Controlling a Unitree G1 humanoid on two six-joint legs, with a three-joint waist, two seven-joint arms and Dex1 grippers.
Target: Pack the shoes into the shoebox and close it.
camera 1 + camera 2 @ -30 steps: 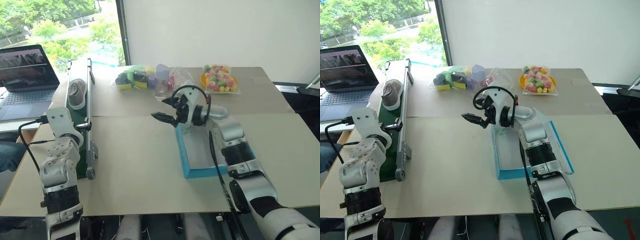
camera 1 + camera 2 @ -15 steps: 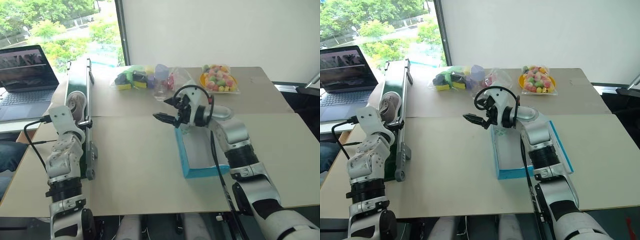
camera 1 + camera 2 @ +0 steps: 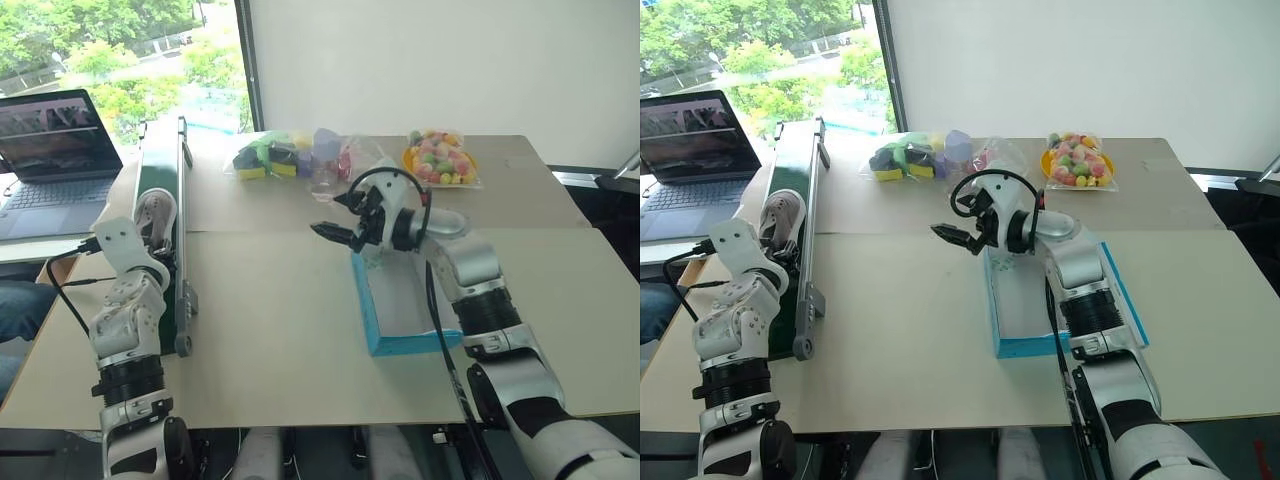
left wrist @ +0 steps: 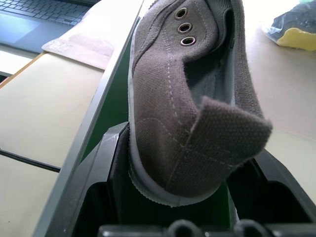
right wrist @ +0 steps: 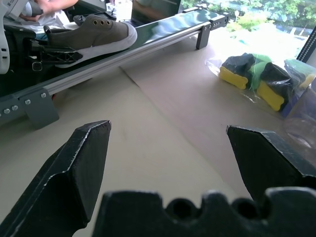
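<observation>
Shoebox open on table, one shoe at L gripper on green conveyor belt

Shoebox (image 3: pixel 410 305): blue, white inside. Nothing visible in the part of the interior that shows; R forearm covers some of it.

Shoe (image 3: pixel 780 213) sits on long dark green conveyor belt w/ metal side rail, at table's left edge. Heel end faces L gripper (image 4: pixel 192 197); L wrist view shows black fingers (image 4: pixel 116 168) open on both sides of the heel, sole touching left finger. Not yet clamped on the shoe.

R gripper (image 3: pixel 962 232) hangs above table just past shoebox's far end, pointing toward the conveyor belt, fingers wide apart, holding nothing.

Far side of table: clear bag of foam blocks (image 3: pixel 265 155), bag of coloured sweets (image 3: pixel 438 160). Laptop (image 3: pixel 55 135) beyond the conveyor belt.
</observation>
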